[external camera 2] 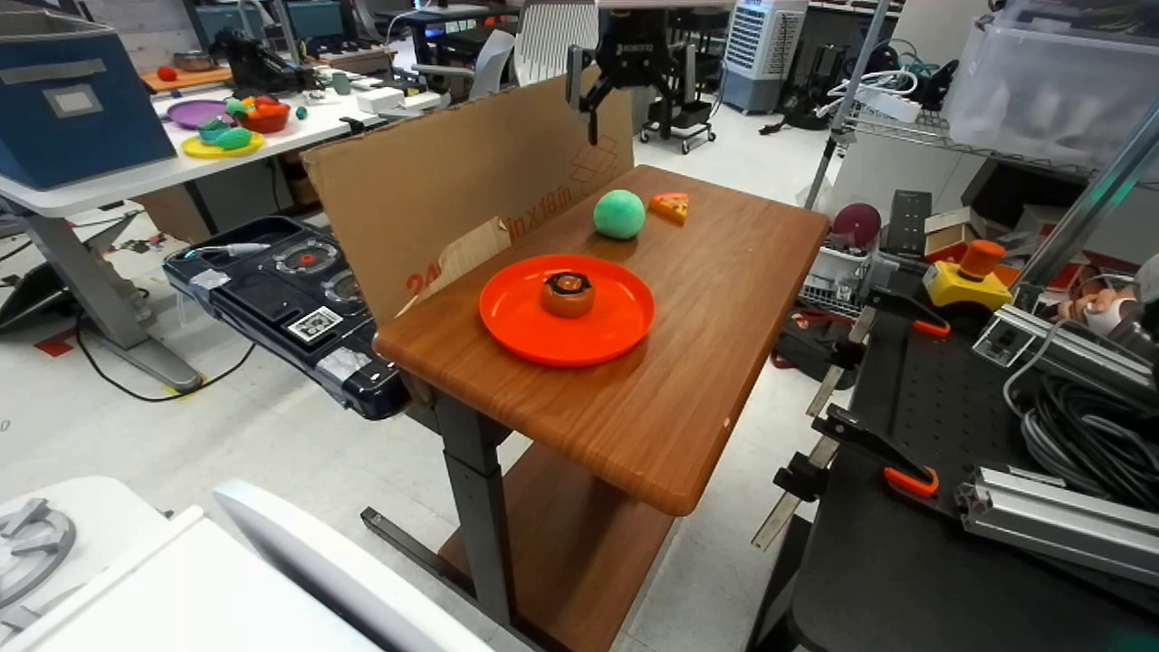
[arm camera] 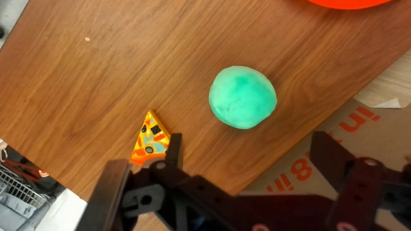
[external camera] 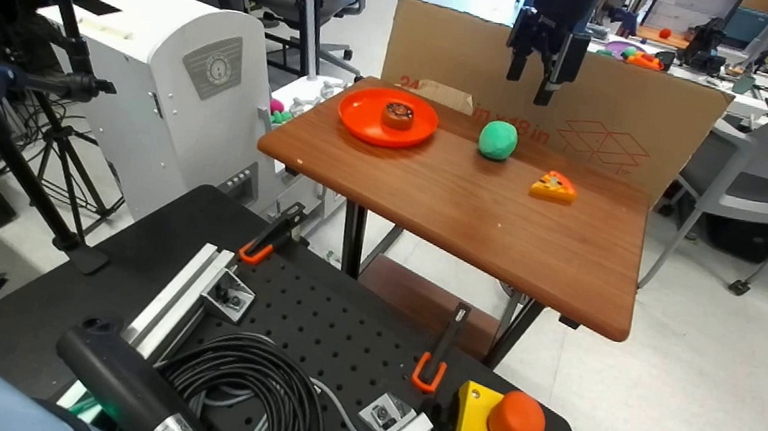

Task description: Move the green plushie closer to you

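"Green plushie (external camera: 498, 140): could you say to me where it is lying?"

"It rests on the wooden table (external camera: 444, 193), near the edge along which the cardboard sheet (external camera: 446, 49) stands. Let us take the plushie as the middle of a clock, as seen in an exterior view. At nine o'clock, apart from it, is the orange-red plate (external camera: 358, 113), and on this plate sits a small brown toy (external camera: 397, 116) with a dark pattern on its top."

"And further to the right, what is there?"

"At one o'clock hangs the gripper (external camera: 527, 91), above the table in both exterior views. Its fingers (arm camera: 175, 149) are spread wide, with a large gap between the tips; the wrist view shows this clearly. At four o'clock lies an orange toy wedge (external camera: 553, 188), which looks like a slice of pizza and is apart from the plushie."

"Do you find the same order in the wrist view?"

"No, there the order is reversed: the wedge is at eight o'clock from the plushie, with one corner hidden behind a finger, and a piece of the plate shows between one and two o'clock."
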Robot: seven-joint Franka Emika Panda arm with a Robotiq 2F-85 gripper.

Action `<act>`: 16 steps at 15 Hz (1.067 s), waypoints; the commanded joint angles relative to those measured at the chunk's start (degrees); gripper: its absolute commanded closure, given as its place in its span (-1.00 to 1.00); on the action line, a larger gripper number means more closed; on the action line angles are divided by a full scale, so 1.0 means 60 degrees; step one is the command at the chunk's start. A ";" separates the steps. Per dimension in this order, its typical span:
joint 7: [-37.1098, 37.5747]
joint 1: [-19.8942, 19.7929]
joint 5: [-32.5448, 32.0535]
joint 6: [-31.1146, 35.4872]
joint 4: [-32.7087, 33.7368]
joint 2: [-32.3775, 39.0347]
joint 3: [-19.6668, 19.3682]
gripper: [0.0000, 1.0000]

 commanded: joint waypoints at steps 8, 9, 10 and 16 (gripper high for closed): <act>0.0850 0.0485 -0.0206 -0.0354 0.1681 0.1735 -0.0477 -1.00; 0.0905 0.0494 -0.0200 -0.0400 0.1816 0.1875 -0.0489 -1.00; 0.0931 0.0504 -0.0186 -0.0457 0.1926 0.2005 -0.0481 -1.00; 0.1020 0.0780 -0.0195 -0.0723 0.2281 0.2497 -0.0407 -1.00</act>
